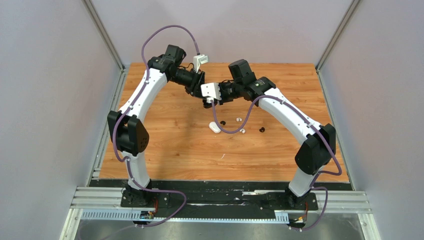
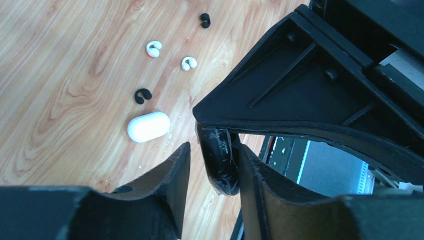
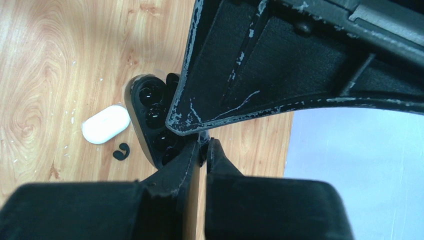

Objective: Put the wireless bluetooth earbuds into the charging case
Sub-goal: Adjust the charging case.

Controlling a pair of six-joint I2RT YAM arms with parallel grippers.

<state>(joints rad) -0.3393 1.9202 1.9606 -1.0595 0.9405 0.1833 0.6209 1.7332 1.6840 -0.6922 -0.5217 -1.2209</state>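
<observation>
Pinching the open black charging case by an edge, lower centre of the right wrist view, with the right gripper, fingers pressed together. Flanking that same case, raised above the wooden table, with the left gripper at bottom centre of the left wrist view, fingers apart on either side; impossible to tell whether clamped or merely alongside. Lying loose on the wood, upper left of that view, all outside the cases: the wireless bluetooth earbuds, namely upper black earbud, left white earbud, right white earbud, lower black earbud. Just below the last, a shut white charging case.
</observation>
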